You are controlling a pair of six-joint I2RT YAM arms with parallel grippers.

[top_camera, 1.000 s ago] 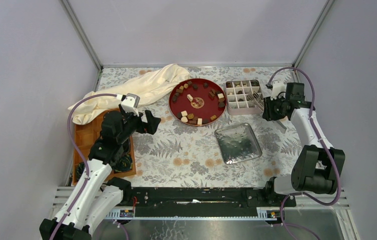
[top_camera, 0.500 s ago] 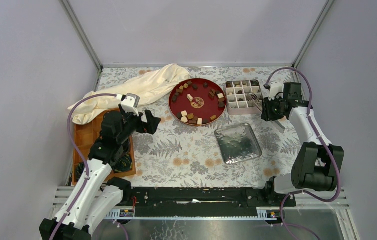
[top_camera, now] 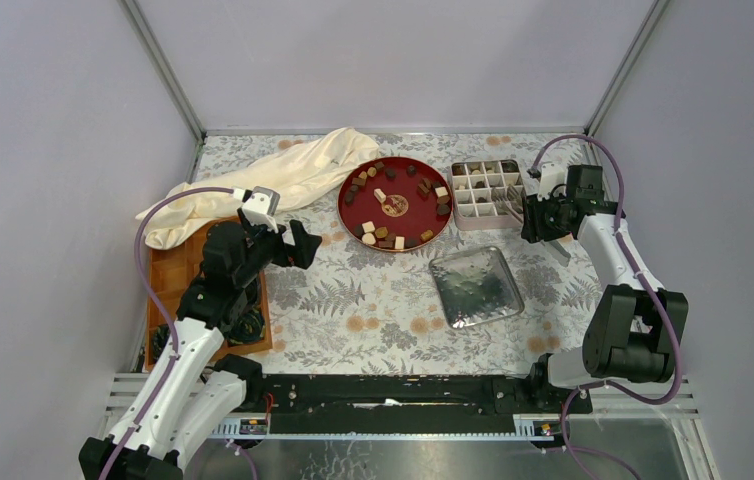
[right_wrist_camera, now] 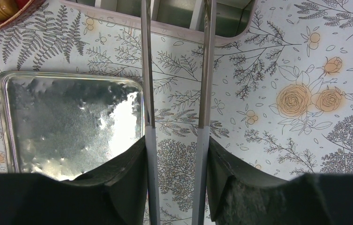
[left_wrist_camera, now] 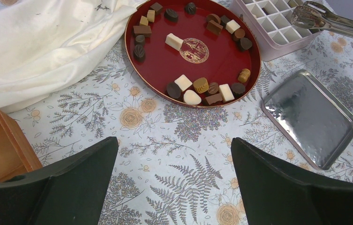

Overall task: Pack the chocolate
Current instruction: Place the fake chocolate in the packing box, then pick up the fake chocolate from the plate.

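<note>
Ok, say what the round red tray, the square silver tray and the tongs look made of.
Round red tray: glossy lacquer or plastic, judging by its smooth sheen and gold emblem.
Square silver tray: thin bare metal, likely tin; mirror-like, with rippled reflections.
Tongs: probably polished steel; flat silvery strips.

The floral-printed table [top_camera: 373,300] is enclosed by plain pale lavender walls [top_camera: 393,60] at the left, far and right, joined by metal corner posts [top_camera: 163,70].

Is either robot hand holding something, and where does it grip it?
The right gripper holds metal tongs, pinching their two arms from outside, well back from the tips. The left gripper is open and holds nothing.
</note>
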